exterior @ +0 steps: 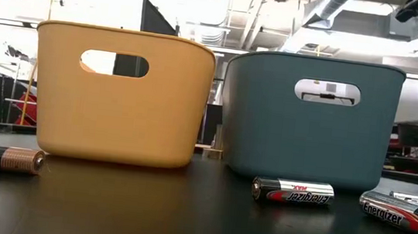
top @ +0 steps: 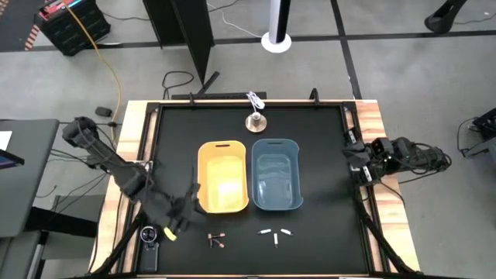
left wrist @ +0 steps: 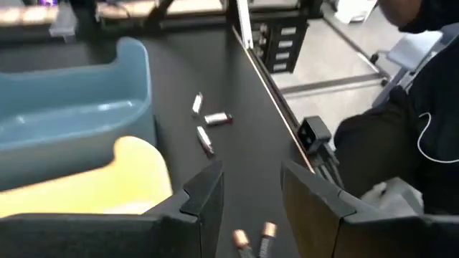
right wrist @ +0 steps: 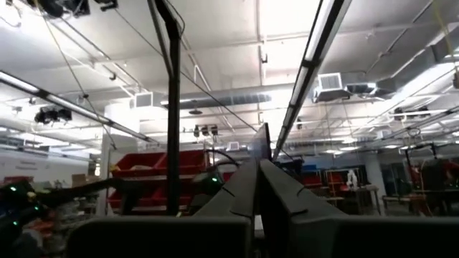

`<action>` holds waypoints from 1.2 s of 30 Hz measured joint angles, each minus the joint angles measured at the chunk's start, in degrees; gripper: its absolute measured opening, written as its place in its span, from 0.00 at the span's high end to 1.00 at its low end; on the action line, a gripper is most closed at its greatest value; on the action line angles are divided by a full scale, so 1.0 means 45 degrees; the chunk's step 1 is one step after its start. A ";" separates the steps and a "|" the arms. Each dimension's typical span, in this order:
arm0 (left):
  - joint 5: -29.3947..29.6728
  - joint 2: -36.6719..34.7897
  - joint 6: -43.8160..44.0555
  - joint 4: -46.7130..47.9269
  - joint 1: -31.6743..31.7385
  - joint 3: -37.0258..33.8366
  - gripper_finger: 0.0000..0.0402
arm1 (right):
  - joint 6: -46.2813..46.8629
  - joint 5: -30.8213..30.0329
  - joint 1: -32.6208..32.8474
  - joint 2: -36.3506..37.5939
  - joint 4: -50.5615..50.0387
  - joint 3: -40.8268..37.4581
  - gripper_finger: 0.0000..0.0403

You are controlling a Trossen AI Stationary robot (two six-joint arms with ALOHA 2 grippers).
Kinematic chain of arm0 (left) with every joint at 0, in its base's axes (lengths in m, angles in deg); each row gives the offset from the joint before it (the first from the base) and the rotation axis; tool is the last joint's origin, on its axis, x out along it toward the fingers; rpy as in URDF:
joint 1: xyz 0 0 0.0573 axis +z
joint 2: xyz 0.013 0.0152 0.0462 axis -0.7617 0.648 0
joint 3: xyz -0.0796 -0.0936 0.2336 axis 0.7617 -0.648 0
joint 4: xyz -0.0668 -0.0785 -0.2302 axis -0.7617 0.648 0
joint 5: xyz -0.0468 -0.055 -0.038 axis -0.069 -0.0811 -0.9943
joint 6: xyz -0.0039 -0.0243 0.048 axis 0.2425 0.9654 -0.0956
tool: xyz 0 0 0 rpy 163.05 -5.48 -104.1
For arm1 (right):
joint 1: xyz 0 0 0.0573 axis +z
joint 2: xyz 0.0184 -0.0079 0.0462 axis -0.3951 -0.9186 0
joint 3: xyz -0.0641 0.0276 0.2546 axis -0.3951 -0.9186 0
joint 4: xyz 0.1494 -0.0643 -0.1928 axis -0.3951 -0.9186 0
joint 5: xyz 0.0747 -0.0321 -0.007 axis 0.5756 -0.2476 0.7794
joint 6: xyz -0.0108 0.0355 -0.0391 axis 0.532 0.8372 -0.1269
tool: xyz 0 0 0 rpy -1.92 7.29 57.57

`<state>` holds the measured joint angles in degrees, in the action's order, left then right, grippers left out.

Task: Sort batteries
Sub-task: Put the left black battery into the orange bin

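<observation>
Dark, copper-tipped batteries (top: 217,240) lie on the black mat near the table's near edge, in front of the yellow tub (top: 225,177). White-silver batteries (top: 275,233) lie in front of the blue tub (top: 275,174). My left gripper (top: 186,208) hovers open by the yellow tub's near left corner, left of the dark batteries. In the left wrist view its fingers (left wrist: 208,195) stand apart above two dark batteries (left wrist: 252,240), with the white-silver ones (left wrist: 208,123) farther off. My right gripper (right wrist: 258,188) is shut, parked at the table's right edge (top: 372,159), pointing up.
A silver bell-shaped object (top: 256,120) stands behind the tubs near the far edge. A round black-and-silver gadget (top: 149,235) sits at the near left corner. A person in dark clothes (left wrist: 416,115) shows beyond the table's edge. Both tubs stand side by side mid-table (exterior: 118,96).
</observation>
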<state>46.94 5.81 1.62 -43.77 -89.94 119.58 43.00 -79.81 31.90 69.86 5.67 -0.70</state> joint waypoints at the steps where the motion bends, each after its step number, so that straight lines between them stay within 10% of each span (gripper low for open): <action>1: 0.0156 0.0336 0.0360 0.0188 -0.0235 0.0256 0.68 | -0.0053 0.0000 0.0044 -0.0201 -0.0034 0.0107 0.91; 18: -0.0922 0.5630 0.5202 0.2957 -0.1298 0.2997 0.68 | -0.0481 -0.0005 -0.0214 -0.3049 -0.0032 0.1440 0.91; 36: -0.1605 0.6569 0.8981 0.4567 -0.1988 0.3583 0.68 | -0.1284 -0.0006 -0.0287 -0.5040 -0.0003 0.1440 0.91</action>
<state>39.72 35.37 42.04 -23.22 -98.89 135.70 37.22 -79.83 30.61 47.18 5.65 5.78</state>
